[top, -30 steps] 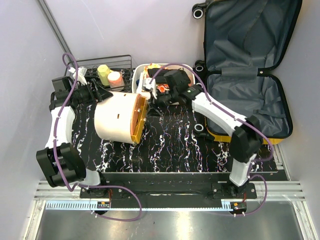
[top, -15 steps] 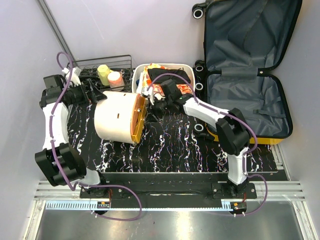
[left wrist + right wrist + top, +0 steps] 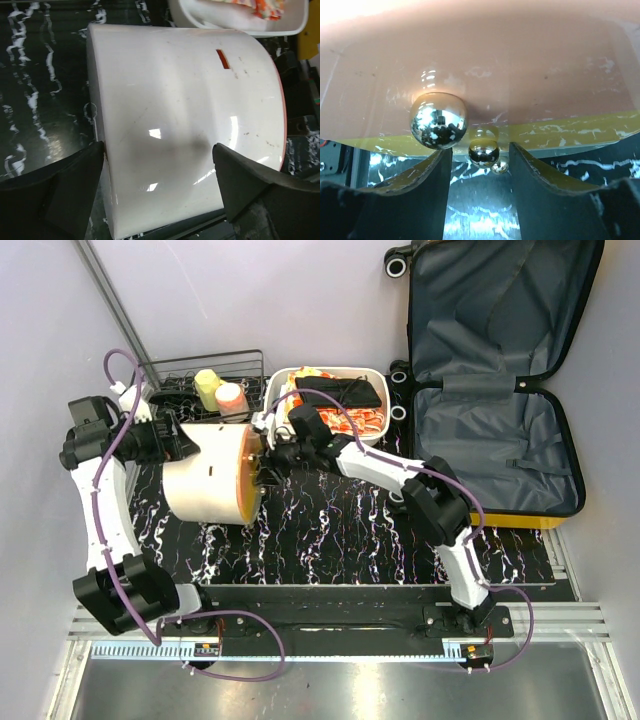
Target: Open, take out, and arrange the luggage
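Observation:
The yellow luggage (image 3: 492,516) lies open at the right with its grey lining showing and its lid propped up at the back. A cream-and-orange round container (image 3: 205,485) lies on its side on the black marbled mat. My left gripper (image 3: 183,440) is open wide at the container's cream wall (image 3: 180,100), with a finger (image 3: 75,180) on each side of it in the left wrist view. My right gripper (image 3: 266,464) is open at the container's orange face (image 3: 485,55). A small chrome ball foot (image 3: 483,152) sits between its fingertips, untouched.
A white tray (image 3: 372,372) holding orange-and-white items and a black object stands behind the container. A black wire basket (image 3: 250,358) with a yellow and a pink item stands at the back left. A larger chrome ball (image 3: 438,120) is next to my right gripper's left finger.
The container has slid left across the mat. My right gripper moved from the tray's front edge left to its orange face. My left arm drew back to the left.

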Robot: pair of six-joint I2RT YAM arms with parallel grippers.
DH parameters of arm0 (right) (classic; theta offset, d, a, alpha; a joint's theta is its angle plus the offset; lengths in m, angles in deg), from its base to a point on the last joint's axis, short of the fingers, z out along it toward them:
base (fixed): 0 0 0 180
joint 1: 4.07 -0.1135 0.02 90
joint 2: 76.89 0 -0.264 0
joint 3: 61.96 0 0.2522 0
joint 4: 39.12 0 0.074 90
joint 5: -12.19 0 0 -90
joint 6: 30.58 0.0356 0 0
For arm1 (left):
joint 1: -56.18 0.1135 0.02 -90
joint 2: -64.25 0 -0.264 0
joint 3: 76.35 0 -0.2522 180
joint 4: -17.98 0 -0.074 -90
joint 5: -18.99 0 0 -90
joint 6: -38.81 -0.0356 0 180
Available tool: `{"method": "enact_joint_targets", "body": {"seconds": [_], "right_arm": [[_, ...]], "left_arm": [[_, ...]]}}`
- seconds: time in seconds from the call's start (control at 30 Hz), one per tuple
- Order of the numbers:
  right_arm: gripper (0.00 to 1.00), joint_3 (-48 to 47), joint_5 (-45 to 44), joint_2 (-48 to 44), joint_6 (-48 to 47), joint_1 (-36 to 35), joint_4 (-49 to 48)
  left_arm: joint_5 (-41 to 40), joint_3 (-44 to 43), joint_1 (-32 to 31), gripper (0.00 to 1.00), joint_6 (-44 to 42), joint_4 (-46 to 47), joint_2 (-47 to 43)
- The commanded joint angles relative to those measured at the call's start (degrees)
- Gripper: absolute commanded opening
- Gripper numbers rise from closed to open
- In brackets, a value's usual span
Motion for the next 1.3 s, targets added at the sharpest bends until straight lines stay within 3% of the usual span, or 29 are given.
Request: {"method": "enact_joint_targets", "body": {"seconds": [0.0,0.17,0.43,0.5,0.6,0.77,1.03,1.13,1.2,1.27], "right_arm": [[0.59,-9.35,0.99,4.77,7.38,-3.44,-13.88],[0.64,-12.02,3.02,5.24,11.61,-3.7,-15.03],[0.77,2.92,2.84,-7.86,9.76,1.2,-13.19],[0.77,4.5,3.89,-9.09,9.76,2.53,-12.74],[0.77,3.72,5.03,-8.49,10.11,3.59,-12.74],[0.76,0.03,5.83,-5.5,14.24,2.45,-15.46],[0.75,-4.45,6.53,-1.45,15.82,-0.1,-17.05],[0.74,-5.07,6.36,-1.1,16.35,-0.54,-16.87],[0.7,-3.94,5.66,-2.41,14.96,-0.45,-16.0],[0.6,-2.71,5.22,-3.82,12.32,-0.37,-14.33]], "left_arm": [[2.44,-2.12,-0.09,0.91,-2.68,-3.34,-3.04],[-0.79,-6.34,-5.35,0.91,-7.09,-8.27,-3.12],[-15.91,-5.47,-20.28,0.93,-3.13,-5.82,-6.9],[-18.45,-4.76,-21.44,0.93,-3.22,-5.55,-6.82],[-20.31,-5.46,-20.57,0.93,-3.04,-6.6,-3.93],[-15.92,-8.09,-10.21,0.91,-1.02,-6.78,-0.85],[-19.44,-13.71,0.43,0.96,-3.65,-5.99,0.91],[-17.96,-15.65,0.88,0.96,-6.28,-6.95,0.22],[-14.45,-16.36,0.79,0.96,-7.96,-8.44,-0.66],[-11.19,-17.76,0.62,0.95,-9.71,-10.55,-0.49]]}}
